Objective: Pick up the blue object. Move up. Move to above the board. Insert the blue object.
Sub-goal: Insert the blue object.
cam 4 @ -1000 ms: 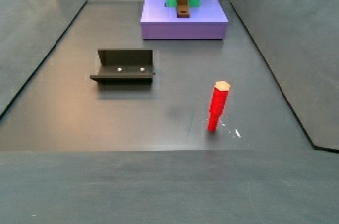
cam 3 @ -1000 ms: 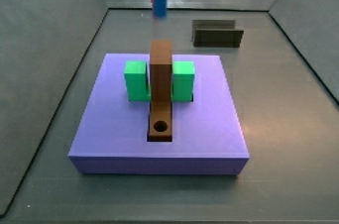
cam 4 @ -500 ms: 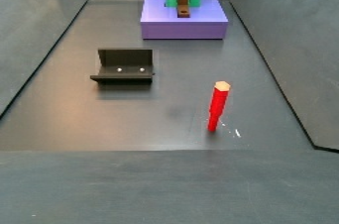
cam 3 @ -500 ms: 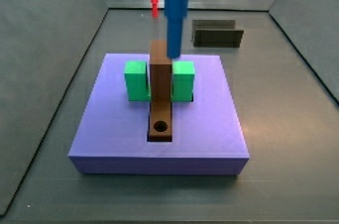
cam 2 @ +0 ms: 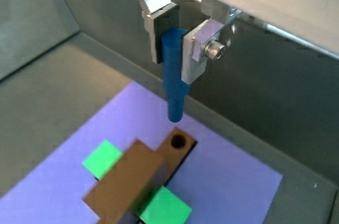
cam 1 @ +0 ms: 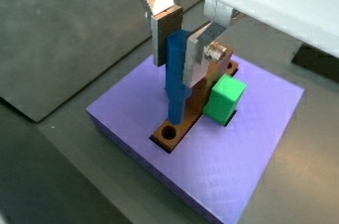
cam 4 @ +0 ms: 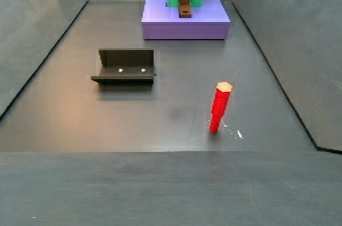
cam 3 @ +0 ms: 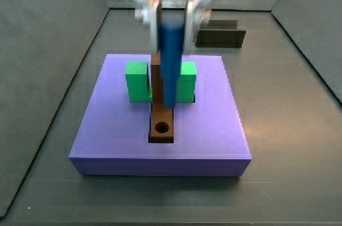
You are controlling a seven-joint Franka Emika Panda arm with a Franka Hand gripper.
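Observation:
My gripper [cam 1: 183, 52] is shut on the blue object [cam 1: 173, 69], a slim blue peg held upright between the silver fingers. It also shows in a wrist view [cam 2: 175, 77] and a side view [cam 3: 173, 42]. The peg hangs above the board [cam 3: 201, 140], a lavender slab with a brown centre strip [cam 3: 163, 100], a round hole [cam 3: 162, 127] and two green cubes [cam 3: 136, 81]. In a wrist view the peg's lower tip stands a little short of the hole [cam 2: 177, 143]. In a side view the board [cam 4: 201, 25] lies at the far end and the gripper is out of view.
The fixture [cam 4: 124, 67] stands on the grey floor, apart from the board; it also shows behind the board [cam 3: 221, 37]. A short red stick [cam 4: 219, 107] stands upright on the floor. Grey walls enclose the floor.
The gripper with the blue peg has moved from the back wall toward the board and now hangs over the brown strip. The red stick and fixture have not moved.

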